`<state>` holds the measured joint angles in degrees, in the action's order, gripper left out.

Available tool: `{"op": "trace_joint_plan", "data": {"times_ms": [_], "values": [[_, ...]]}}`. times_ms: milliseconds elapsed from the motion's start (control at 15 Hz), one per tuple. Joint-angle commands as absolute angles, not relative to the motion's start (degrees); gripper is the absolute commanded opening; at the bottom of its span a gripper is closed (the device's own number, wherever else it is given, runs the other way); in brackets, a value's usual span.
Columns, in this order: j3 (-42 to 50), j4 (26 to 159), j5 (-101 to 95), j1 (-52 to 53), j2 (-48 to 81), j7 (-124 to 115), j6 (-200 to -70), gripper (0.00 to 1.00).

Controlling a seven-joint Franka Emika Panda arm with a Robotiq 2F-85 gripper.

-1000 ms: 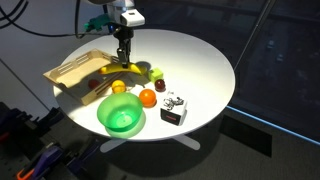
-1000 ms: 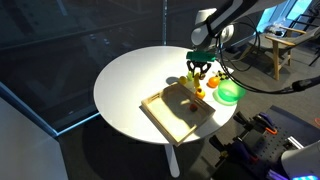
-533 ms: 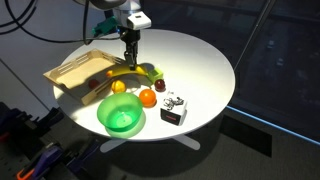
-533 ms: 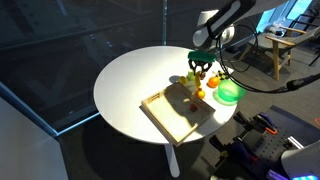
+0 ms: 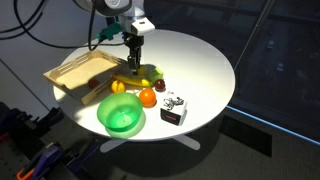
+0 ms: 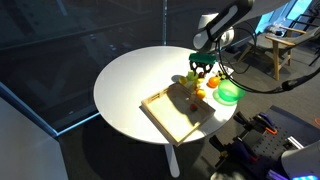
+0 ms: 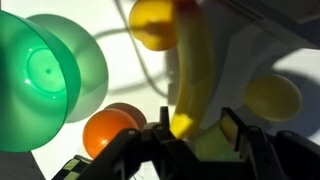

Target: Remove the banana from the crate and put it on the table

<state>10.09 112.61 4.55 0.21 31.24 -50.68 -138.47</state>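
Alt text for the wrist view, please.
The gripper is opening over a yellow banana at its near end. A green bowl lies at left with an orange ball beside it; a round yellow fruit sits at the top, another at right.

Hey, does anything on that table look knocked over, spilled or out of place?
Nothing looks spilled, tipped or damaged. The green bowl sits upright and the crate lies flat on the table. The only unsettled item is the banana, with one end under the opening pincer.

The round white table (image 5: 200, 60) carries a wooden crate (image 5: 72, 68), a green bowl (image 5: 121, 116), an orange ball (image 5: 148, 97), a yellow fruit (image 5: 118, 87) and a small box (image 5: 174, 114).
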Motion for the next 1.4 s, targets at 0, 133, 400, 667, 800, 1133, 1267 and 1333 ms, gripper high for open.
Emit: {"op": "trace_joint_plan", "data": {"times_ms": [0,133,400,667,800,1133,1267,1333], "values": [[9.83,111.07,5.6,-0.55,31.76,-50.01,-137.73,0.88],[9.6,111.4,5.56,-0.45,31.37,-49.69,-137.73,0.99],[8.53,112.21,5.67,-0.15,30.43,-48.33,-137.31,1.0],[7.18,112.5,5.3,0.74,29.73,-46.8,-136.42,1.0],[6.58,112.6,4.96,1.25,29.25,-45.75,-135.64,1.0],[5.65,113.3,3.15,3.41,27.08,-41.45,-131.0,1.0],[5.24,113.41,2.33,4.3,25.98,-39.13,-128.33,1.0],[4.91,113.2,2.07,4.67,25.46,-37.92,-126.34,1.0]]}}
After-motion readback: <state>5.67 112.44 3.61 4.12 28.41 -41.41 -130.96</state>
